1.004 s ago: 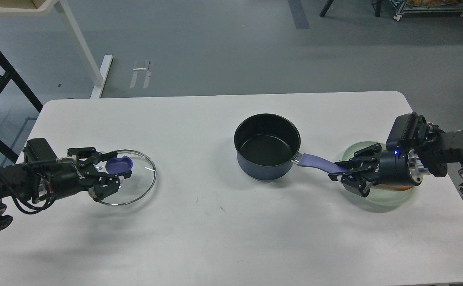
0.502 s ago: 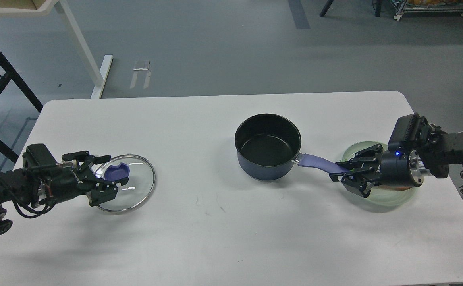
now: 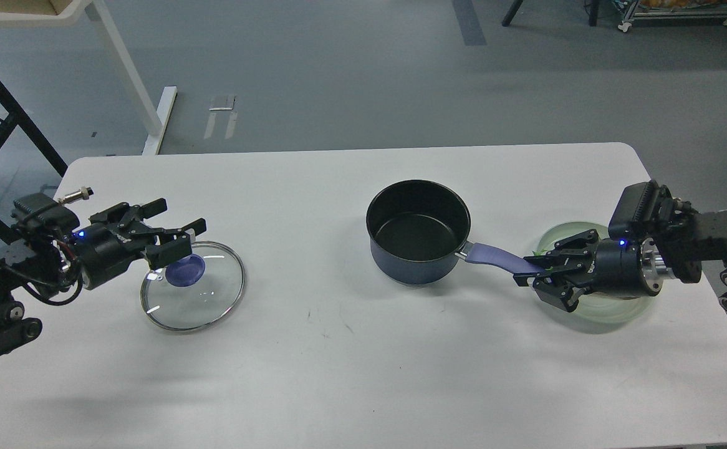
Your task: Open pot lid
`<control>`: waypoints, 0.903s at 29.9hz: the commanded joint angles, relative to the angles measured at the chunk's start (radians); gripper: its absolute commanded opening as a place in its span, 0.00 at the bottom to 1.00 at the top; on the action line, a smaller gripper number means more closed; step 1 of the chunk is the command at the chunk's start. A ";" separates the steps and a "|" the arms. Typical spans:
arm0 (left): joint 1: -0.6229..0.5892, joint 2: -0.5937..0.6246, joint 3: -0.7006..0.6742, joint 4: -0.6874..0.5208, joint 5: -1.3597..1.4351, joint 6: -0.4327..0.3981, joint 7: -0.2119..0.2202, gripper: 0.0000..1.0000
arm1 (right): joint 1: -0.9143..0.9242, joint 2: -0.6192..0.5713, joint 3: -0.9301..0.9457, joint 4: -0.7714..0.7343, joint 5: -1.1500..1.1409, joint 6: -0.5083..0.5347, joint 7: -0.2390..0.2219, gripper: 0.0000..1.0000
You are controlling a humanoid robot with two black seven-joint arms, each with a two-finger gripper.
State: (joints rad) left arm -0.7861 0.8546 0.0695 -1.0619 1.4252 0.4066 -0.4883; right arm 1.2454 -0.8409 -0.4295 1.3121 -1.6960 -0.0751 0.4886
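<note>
A dark blue pot (image 3: 418, 229) stands uncovered in the middle of the white table (image 3: 338, 374), its purple handle (image 3: 494, 255) pointing right. Its glass lid (image 3: 192, 285) with a purple knob (image 3: 185, 270) lies flat on the table at the left. My left gripper (image 3: 179, 238) is open and empty, lifted just above and behind the lid. My right gripper (image 3: 538, 277) is shut on the end of the pot's handle.
A pale green plate (image 3: 594, 305) lies under my right wrist at the table's right side. A table leg (image 3: 123, 68) and a black frame (image 3: 2, 118) stand on the floor beyond the far left edge.
My left gripper has let go of the lid's knob, opened and lifted up and back. The lid now lies flat. The right gripper and pot have barely moved.
</note>
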 commanded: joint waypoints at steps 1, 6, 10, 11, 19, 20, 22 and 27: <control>-0.002 0.001 -0.007 -0.023 -0.025 -0.002 0.000 0.99 | -0.003 0.000 -0.002 0.004 0.006 0.002 0.000 0.36; -0.021 0.000 -0.049 -0.064 -0.260 -0.081 0.000 0.99 | -0.012 0.000 -0.002 0.004 0.006 0.002 0.000 0.39; -0.033 0.000 -0.114 -0.087 -0.579 -0.210 0.000 0.99 | -0.015 0.000 -0.002 0.004 0.007 0.002 0.000 0.40; -0.033 0.001 -0.132 -0.092 -0.664 -0.248 0.000 0.99 | -0.017 0.000 -0.002 0.004 0.009 0.002 0.000 0.44; -0.027 0.004 -0.303 -0.093 -1.124 -0.501 0.000 0.99 | -0.006 -0.032 0.002 0.027 0.062 0.000 0.000 0.88; -0.025 0.006 -0.304 -0.093 -1.159 -0.524 0.000 0.99 | -0.003 -0.041 0.003 0.036 0.074 0.000 0.000 0.94; -0.025 0.004 -0.309 -0.092 -1.215 -0.554 0.000 0.99 | 0.002 -0.072 0.015 0.058 0.116 0.000 0.000 0.97; -0.022 -0.009 -0.353 -0.090 -1.246 -0.551 0.000 0.99 | 0.002 -0.127 0.110 0.073 0.351 -0.002 0.000 0.98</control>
State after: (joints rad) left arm -0.8101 0.8545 -0.2530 -1.1522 0.1903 -0.1424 -0.4886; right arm 1.2539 -0.9401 -0.3795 1.3794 -1.4901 -0.0751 0.4887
